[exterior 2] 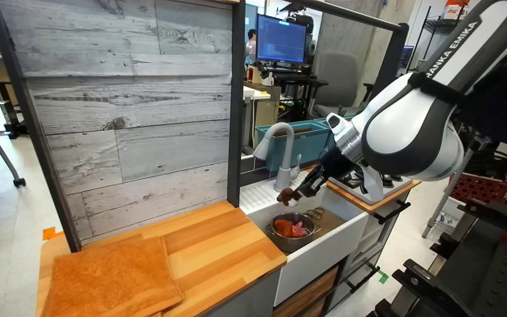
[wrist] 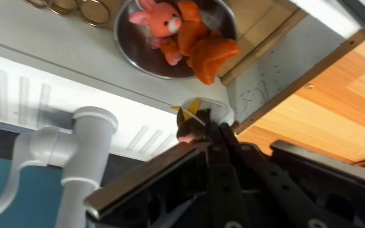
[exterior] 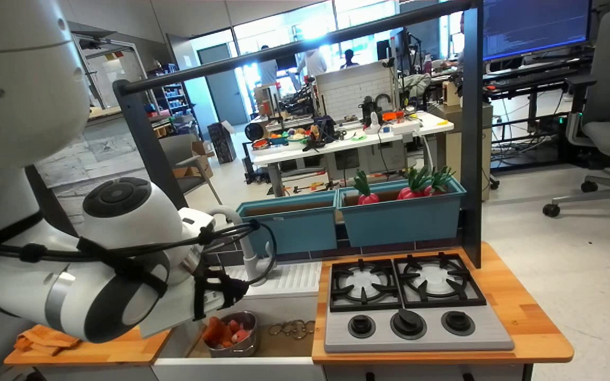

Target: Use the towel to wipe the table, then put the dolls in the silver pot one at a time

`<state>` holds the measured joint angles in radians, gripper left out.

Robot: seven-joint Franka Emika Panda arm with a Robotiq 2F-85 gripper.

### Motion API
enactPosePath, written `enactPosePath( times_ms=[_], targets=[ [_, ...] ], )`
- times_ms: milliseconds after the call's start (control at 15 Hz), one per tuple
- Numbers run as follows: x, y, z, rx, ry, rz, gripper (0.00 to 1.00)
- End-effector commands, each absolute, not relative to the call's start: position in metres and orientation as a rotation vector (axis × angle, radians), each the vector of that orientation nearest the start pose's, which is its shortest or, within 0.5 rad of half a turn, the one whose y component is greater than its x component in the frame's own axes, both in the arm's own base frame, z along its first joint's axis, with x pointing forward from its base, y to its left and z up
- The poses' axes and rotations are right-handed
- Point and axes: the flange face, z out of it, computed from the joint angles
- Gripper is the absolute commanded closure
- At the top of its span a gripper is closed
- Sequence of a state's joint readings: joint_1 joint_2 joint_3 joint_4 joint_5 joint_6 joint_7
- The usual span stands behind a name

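Observation:
My gripper [exterior 2: 303, 193] is shut on a brown doll [exterior 2: 286, 196] with a white part, held above the sink and the pot. In the wrist view, the fingertips [wrist: 219, 125] nearly meet on the brown doll [wrist: 191, 126], whose yellow and pink bits show. The silver pot [exterior 2: 289, 243] stands in the sink, also in the wrist view [wrist: 138, 58]. It holds a pink rabbit doll [wrist: 163, 20] and an orange doll [wrist: 214, 52], which lies partly over the rim. The orange towel [exterior 2: 108, 277] lies on the wooden counter, also in an exterior view [exterior: 45, 338].
A white faucet [exterior 2: 286, 154] rises behind the sink, near the gripper. Metal rings [exterior: 294, 329] lie in the sink beside the pot. A stove [exterior: 416, 317] and teal planters [exterior: 400, 219] stand beyond. A dark frame post [exterior 2: 236, 105] stands by the counter.

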<state>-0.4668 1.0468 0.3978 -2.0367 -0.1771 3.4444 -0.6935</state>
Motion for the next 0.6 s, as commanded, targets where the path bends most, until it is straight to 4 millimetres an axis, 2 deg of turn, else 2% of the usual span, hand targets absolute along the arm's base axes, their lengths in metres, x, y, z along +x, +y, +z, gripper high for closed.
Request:
enactPosePath(
  times_ms=[0,67,133,267,333,400,533],
  targets=[
    [0.587,-0.019,0.021,-2.9,-0.704,-0.787,0.99],
    [0.589,-0.019,0.02,-2.91,-0.691,-0.769,0.72],
    [0.59,-0.018,0.022,-2.919,-0.681,-0.749,0.7],
    [0.592,-0.018,0.027,-2.944,-0.662,-0.712,0.58],
    [0.592,-0.024,0.034,-3.003,-0.614,-0.636,0.5],
    [0.588,-0.017,0.013,-2.934,-0.649,-0.721,0.69],
    [0.592,-0.024,0.02,-2.976,-0.63,-0.674,0.53]
  ],
)
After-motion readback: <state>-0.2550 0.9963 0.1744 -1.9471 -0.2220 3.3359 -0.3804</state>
